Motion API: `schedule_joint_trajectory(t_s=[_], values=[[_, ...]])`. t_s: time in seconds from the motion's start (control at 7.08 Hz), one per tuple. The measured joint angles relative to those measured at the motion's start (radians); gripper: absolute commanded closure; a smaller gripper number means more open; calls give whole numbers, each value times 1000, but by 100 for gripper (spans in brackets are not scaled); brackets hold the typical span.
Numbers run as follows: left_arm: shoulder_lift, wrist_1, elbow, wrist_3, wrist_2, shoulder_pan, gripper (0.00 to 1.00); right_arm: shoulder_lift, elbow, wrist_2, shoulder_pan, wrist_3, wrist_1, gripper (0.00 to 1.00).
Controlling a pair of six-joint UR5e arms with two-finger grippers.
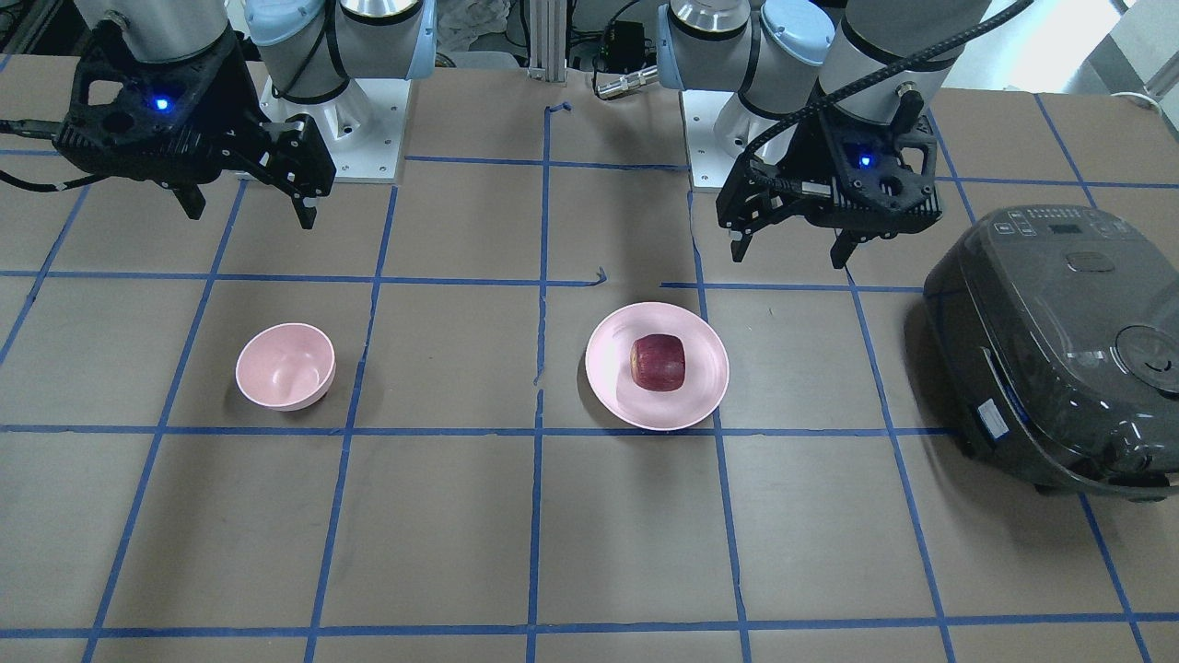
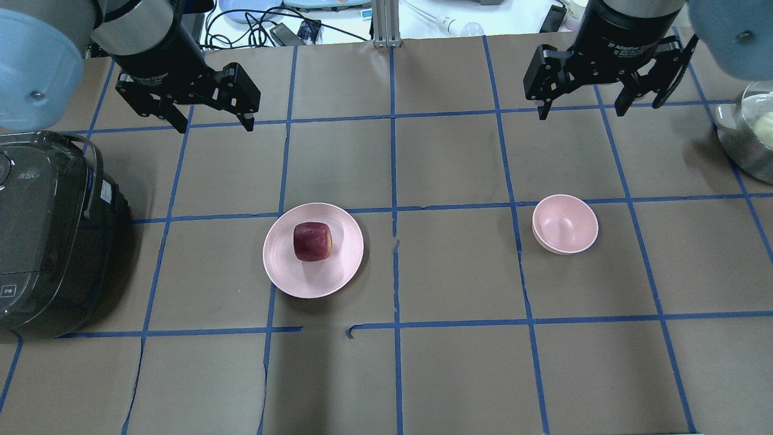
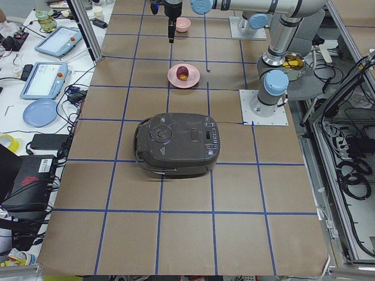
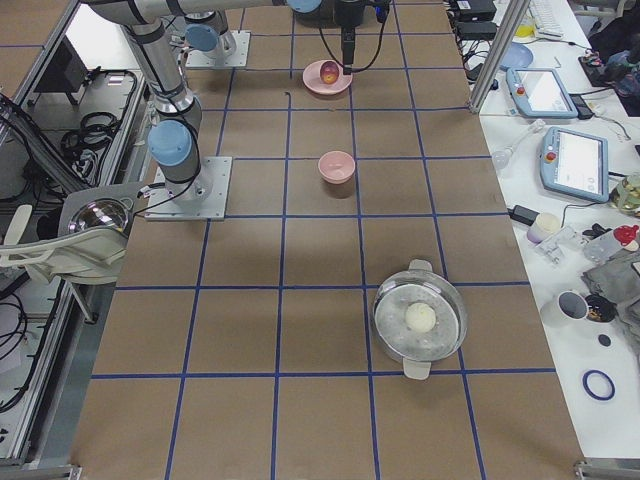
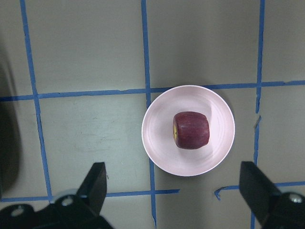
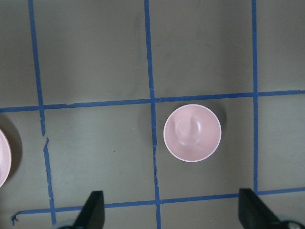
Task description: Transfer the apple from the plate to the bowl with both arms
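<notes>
The apple (image 2: pixel 313 241) lies on its side near the middle of the plate (image 2: pixel 284 275), well below the left claw (image 2: pixel 215 125). That claw hangs high over the bench (image 2: pixel 447 272), pointing down with its fingers (image 5: pixel 96 183) spread wide apart, and touches neither fruit nor dish. In its own camera the plate sits just ahead of the fingertips, between the lines of the two fingers. The apple's yellow patch is turned toward the left-hand finger of that view.

The right claw (image 2: pixel 583 112) hangs at about the same height, also pointing down with its two fingers set wide apart. The bowl (image 2: pixel 595 229) stands upright on the bench below it. In the right wrist view the bowl also falls between the finger lines, ahead of the tips, and the plate's rim just shows at the edge on the left claw's side.

Plate and bowl stand well apart, each under its own claw, with lines of blue tape (image 2: pixel 394 181) crossing the bench between them. Outward of the left claw, away from the right one, sits a dark rice cooker (image 2: pixel 48 229). Outward of the right claw, at the bench's other end, stands a steel pot (image 2: pixel 740 151) with something pale and round inside.
</notes>
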State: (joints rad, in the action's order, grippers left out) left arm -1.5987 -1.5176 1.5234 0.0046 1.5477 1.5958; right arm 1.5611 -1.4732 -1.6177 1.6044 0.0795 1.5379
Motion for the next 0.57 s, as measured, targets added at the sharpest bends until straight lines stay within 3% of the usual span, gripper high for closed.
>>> schedule_joint_trajectory(t_s=[0.57], values=[[4, -4, 1, 0, 0, 0, 0, -4, -1, 16, 0, 2, 24, 0]])
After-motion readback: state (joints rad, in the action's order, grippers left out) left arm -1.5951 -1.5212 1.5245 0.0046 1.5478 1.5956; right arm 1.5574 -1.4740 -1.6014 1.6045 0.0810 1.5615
